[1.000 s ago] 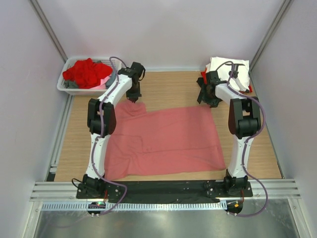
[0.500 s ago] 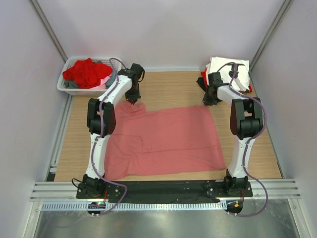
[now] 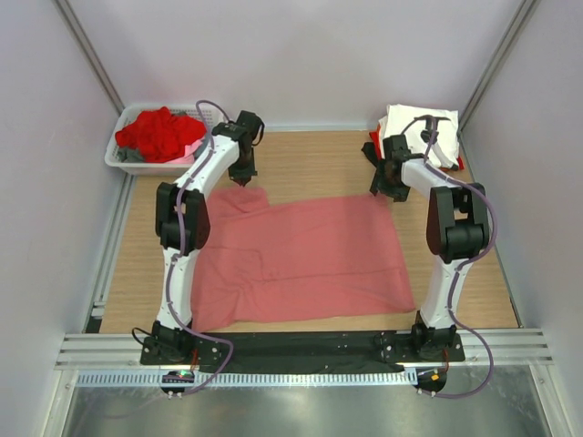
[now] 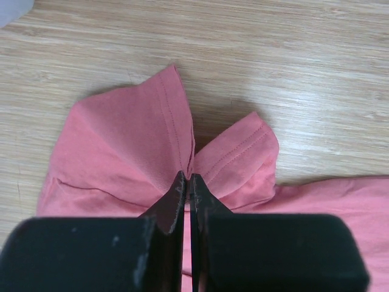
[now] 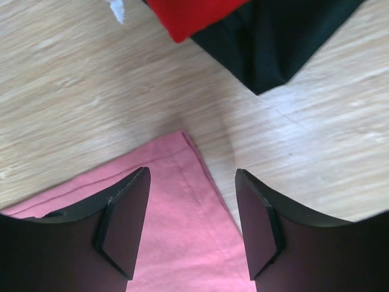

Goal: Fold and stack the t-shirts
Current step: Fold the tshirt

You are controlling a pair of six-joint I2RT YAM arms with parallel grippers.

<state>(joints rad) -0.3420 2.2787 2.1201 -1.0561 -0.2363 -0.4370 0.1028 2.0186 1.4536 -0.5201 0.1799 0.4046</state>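
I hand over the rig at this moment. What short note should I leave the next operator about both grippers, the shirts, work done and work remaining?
Left gripper: shut on the far left corner of the pink t-shirt, spread flat mid-table.
Right gripper: open over its far right corner, not gripping yet.
Done: folded stack at the far right.
Left to do: fold the pink one, then the tees in the basket.

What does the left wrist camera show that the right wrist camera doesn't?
Only the left wrist: the left end effector shut, pinching a bunched fold of the salmon-pink t-shirt. Only the right wrist: the right end effector open over a flat corner of that shirt, with a red garment and a black garment beyond. Both: the pink shirt on the wooden table.
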